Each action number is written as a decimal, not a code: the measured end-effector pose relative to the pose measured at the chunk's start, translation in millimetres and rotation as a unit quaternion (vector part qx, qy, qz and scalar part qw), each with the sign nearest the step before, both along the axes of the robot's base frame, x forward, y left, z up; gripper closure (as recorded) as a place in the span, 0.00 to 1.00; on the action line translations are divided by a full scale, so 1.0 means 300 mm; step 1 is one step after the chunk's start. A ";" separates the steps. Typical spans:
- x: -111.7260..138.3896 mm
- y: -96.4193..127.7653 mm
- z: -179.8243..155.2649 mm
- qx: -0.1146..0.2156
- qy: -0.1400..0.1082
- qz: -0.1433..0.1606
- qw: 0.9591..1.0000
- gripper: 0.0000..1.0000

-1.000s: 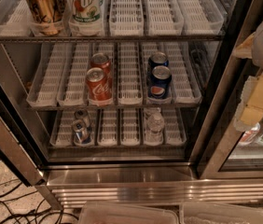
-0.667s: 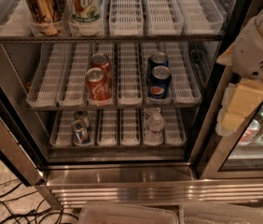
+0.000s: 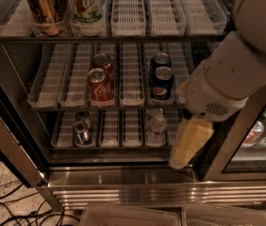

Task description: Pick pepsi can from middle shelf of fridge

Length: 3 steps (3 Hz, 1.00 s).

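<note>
Two dark blue pepsi cans stand one behind the other on the middle shelf [image 3: 130, 79], in a lane right of centre; the front one [image 3: 162, 83] shows its logo. The fridge [image 3: 123, 178] is open, with a stainless base. My white arm [image 3: 232, 74] comes in from the upper right and covers the right end of the middle shelf. My yellowish gripper [image 3: 183, 157] hangs down from it, just right of and below the pepsi cans, in front of the bottom shelf's right end. It holds nothing that I can see.
Two red Coca-Cola cans [image 3: 99, 84] stand in a lane left of centre. A gold can [image 3: 43, 6] and a green-white can [image 3: 87, 4] are on the top shelf. Silver cans [image 3: 82, 131] and a clear bottle [image 3: 157, 124] are below. The glass door [image 3: 246, 149] is at right, cables [image 3: 10, 206] on the floor.
My arm has swung in from the right edge towards the left and down. The gripper now hangs beside the pepsi cans. The cans have not moved.
</note>
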State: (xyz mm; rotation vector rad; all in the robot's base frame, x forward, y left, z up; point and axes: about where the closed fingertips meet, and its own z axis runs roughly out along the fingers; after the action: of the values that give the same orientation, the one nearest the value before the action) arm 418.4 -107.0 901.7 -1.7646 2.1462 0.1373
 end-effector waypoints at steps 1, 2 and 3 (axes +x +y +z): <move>-0.069 0.140 -0.081 0.047 -0.002 0.009 0.999 0.00; -0.132 0.236 -0.168 0.107 -0.013 0.020 0.994 0.00; -0.161 0.307 -0.236 0.173 -0.037 0.027 0.984 0.00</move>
State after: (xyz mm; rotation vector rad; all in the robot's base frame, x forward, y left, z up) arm 370.1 -15.0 830.9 -1.5990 1.8882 0.4253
